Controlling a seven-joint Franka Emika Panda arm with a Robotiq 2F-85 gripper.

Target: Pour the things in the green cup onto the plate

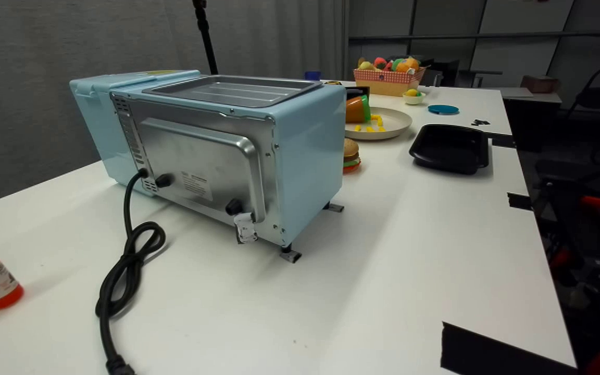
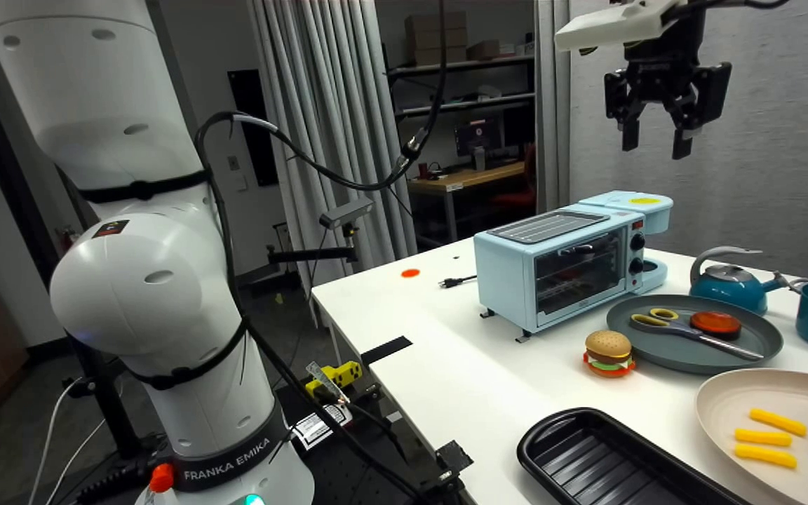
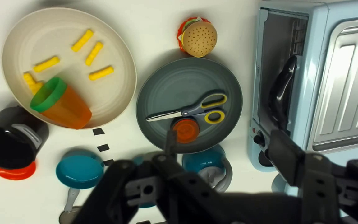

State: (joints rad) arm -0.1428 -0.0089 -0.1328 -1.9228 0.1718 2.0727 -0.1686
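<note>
A green-rimmed cup (image 3: 65, 107) lies on its side on the pale plate (image 3: 117, 56), well apart from the end effector (image 2: 656, 143).

The end effector hangs spread wide, well above the worktop (image 2: 460, 365). In the wrist view the cup lies up and to the left of it, orange along its outside, its mouth turned toward the upper left and its base by the pale plate's rim; whether base and rim touch cannot be told. Yellow sticks (image 3: 82, 40) lie scattered on the pale plate, some right by the mouth. Between the pale plate and the toaster oven (image 3: 310, 90), a dark grey plate (image 3: 179, 79) bears scissors (image 3: 194, 109).
</note>
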